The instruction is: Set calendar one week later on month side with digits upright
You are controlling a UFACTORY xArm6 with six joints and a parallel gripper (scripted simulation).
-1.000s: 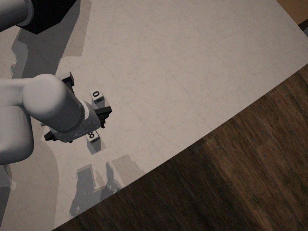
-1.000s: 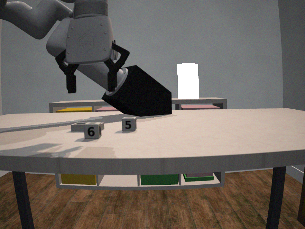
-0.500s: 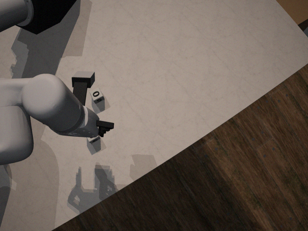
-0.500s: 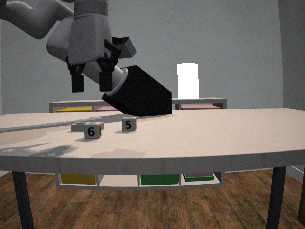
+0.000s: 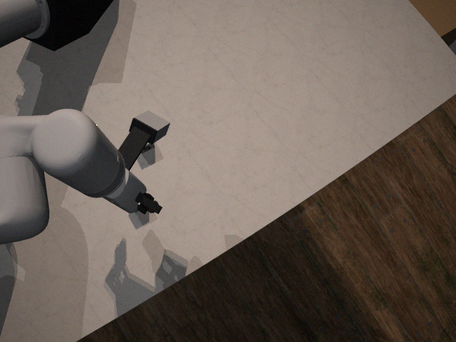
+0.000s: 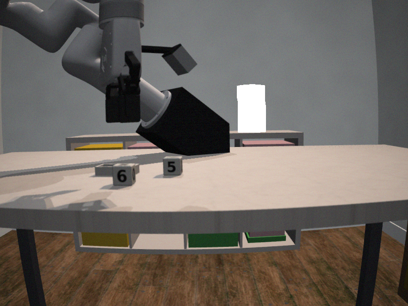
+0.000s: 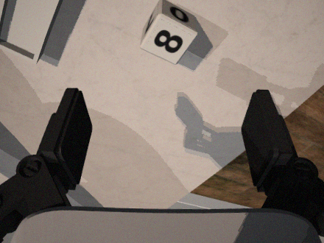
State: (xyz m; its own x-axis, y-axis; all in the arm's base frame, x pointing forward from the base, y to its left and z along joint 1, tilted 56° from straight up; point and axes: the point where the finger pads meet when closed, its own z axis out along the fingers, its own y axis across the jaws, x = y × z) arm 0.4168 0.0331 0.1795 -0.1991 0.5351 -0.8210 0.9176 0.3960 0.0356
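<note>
1. Two cubes stand apart on the counter [image 5: 276,128] [image 6: 263,174] [image 7: 125,74], outside the tray. In the exterior view you read 6 on the nearer cube [image 6: 123,174] [image 7: 168,38] and 5 on the farther cube [image 5: 148,145] [image 6: 172,166]. The wrist view gives you 8 on top of the nearer one and 0 on one side.
2. One shallow tray [image 6: 103,170] [image 7: 18,50] lies flat on the counter. From outside, the nearer cube covers part of it; the wrist view cuts it off at the upper left, and from above the arm [image 5: 66,139] [image 6: 82,56] hides it.
3. From above, you get only a sliver of the farther cube beneath the bracketed block [image 5: 152,122] [image 6: 180,59]; you can't read its top.
4. Your one tool [image 5: 149,204] [image 6: 122,107] [image 7: 166,107] is wide open and holds nothing, its two fingers well above the counter. Outside, they overlap, so judge their gap from the wrist view.
5. Both cubes sit inward of the counter's edge, with a gap between them you can see outside.
6. Behind, one bright cylinder [image 6: 251,108] stands on a shelf unit [image 6: 267,135] that is partly hidden by the counter.

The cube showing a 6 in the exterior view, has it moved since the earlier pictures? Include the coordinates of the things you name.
No, the cube [image 6: 122,175] remains in front of the tray [image 6: 102,170].
</note>
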